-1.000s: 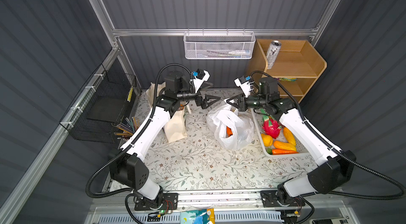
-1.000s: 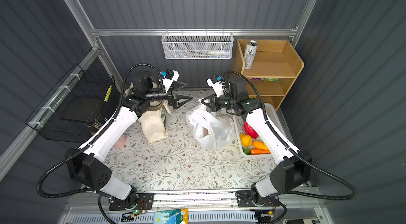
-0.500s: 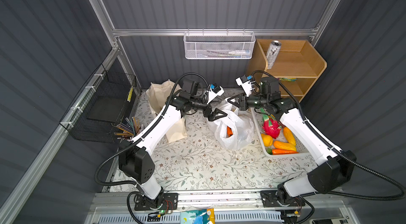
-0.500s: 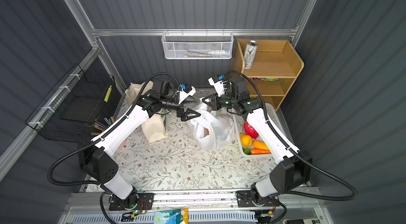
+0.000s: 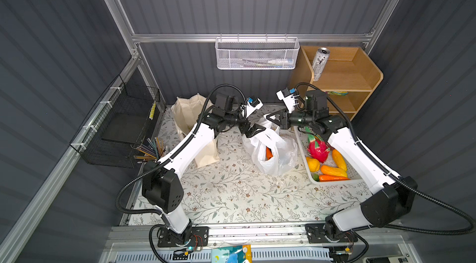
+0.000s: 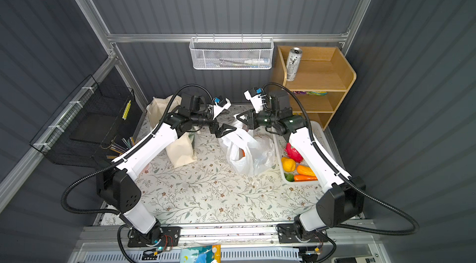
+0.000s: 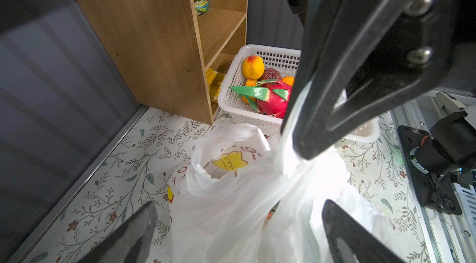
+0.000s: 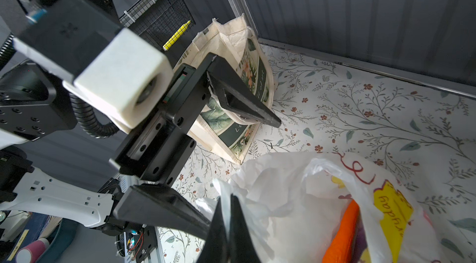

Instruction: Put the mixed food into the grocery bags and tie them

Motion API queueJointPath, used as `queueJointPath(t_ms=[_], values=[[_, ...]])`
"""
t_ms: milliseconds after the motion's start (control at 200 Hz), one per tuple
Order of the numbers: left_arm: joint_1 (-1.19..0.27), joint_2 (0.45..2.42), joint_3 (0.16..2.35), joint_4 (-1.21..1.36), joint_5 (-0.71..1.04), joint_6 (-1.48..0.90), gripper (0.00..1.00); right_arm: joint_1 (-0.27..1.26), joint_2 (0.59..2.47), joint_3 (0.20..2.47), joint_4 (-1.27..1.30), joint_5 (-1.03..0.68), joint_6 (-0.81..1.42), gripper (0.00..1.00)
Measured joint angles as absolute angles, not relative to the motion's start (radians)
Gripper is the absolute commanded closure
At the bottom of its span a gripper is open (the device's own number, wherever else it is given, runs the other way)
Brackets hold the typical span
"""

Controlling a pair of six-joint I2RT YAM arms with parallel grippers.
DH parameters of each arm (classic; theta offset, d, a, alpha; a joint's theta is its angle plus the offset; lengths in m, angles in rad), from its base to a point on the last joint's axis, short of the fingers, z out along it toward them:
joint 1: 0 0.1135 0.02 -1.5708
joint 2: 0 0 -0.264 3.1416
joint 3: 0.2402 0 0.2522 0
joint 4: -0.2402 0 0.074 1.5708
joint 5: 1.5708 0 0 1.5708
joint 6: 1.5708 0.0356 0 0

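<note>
Reaches both arms inward, elbows bent, wrists facing. Holds the left gripper (image 5: 260,129) spread wide, fingers pointing across. Pinches the right gripper (image 5: 269,117) shut on the plastic bag (image 5: 280,156) handle, tips seemingly just apart from the left's.

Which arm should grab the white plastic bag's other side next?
Left, probably. The left fingers are open, with the loose top of the plastic bag between them, ready to close. The right fingers are shut on a strip of that bag, so they're busy.
</note>
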State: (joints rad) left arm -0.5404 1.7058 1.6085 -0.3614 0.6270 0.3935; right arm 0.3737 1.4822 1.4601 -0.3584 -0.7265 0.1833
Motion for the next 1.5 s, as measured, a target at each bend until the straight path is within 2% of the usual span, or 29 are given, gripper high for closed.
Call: queueJointPath(t_ms=[430, 735, 941, 1501], values=[[-0.550, 1.726, 1.622, -0.462, 0.651, 0.437, 0.00, 0.374, 1.497, 1.460, -0.352, -0.733, 0.183, 1.00], [-0.550, 1.759, 1.833, -0.699, 0.676, 0.535, 0.00, 0.374, 1.497, 1.459, -0.352, -0.734, 0.183, 1.00], [-0.550, 1.809, 1.847, -0.779, 0.680, 0.564, 0.00, 0.373, 1.497, 1.458, -0.352, -0.734, 0.183, 1.00], [-0.551, 1.852, 1.847, -0.767, 0.680, 0.569, 0.00, 0.367, 1.497, 1.447, -0.351, -0.741, 0.183, 1.00]])
